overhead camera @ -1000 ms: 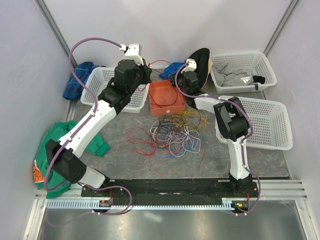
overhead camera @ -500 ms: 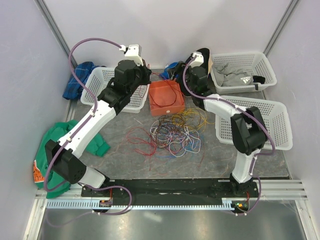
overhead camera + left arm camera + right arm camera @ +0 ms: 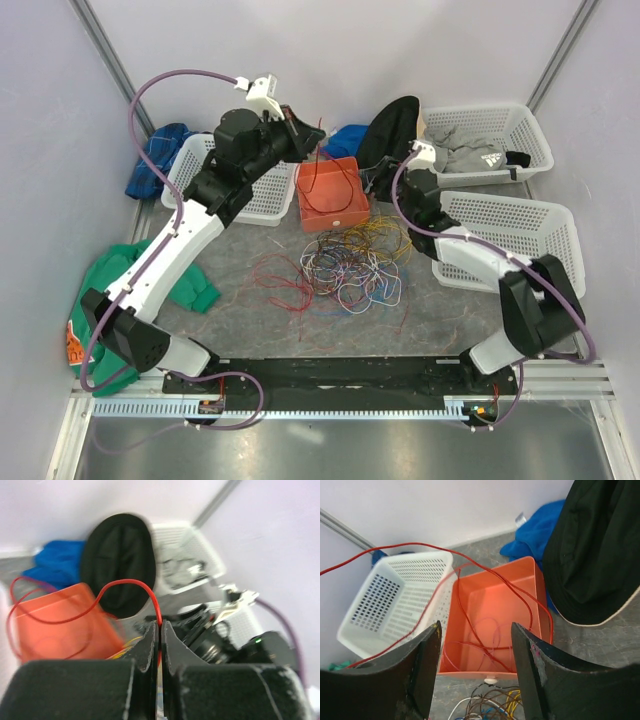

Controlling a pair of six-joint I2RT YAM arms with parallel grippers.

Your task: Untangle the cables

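So my left gripper (image 3: 160, 630) is clamped tight on a single red cable (image 3: 122, 583), pinched right at the fingertips, up in the air by the far left corner of the orange box (image 3: 340, 222). From the pinch the red cable arcs up and over, then drops into the box, where more of it lies in loops on the bottom. My right gripper (image 3: 476, 630) is let go, fingers spread wide with nothing between them. It hangs just by the right side of that same box, looking across it. The rest of the cables (image 3: 350, 262) sit in one messy heap on the table (image 3: 240, 330) just in front of the box. Yellow and orange strands are nearest the box, purple, blue, white and black ones are knotted up in the middle, and a bunch of red loops trail off to the left. Right beside the box on its left is a white basket (image 3: 258, 195), can't tell if they actually touch. Behind the box there's a blue cloth (image 3: 350, 137) and a black cap (image 3: 392, 122). Two more white baskets are off to the right, the far one (image 3: 480, 108) with a grey garment (image 3: 470, 155) in it. A green cloth (image 3: 195, 285) lies by my left arm.
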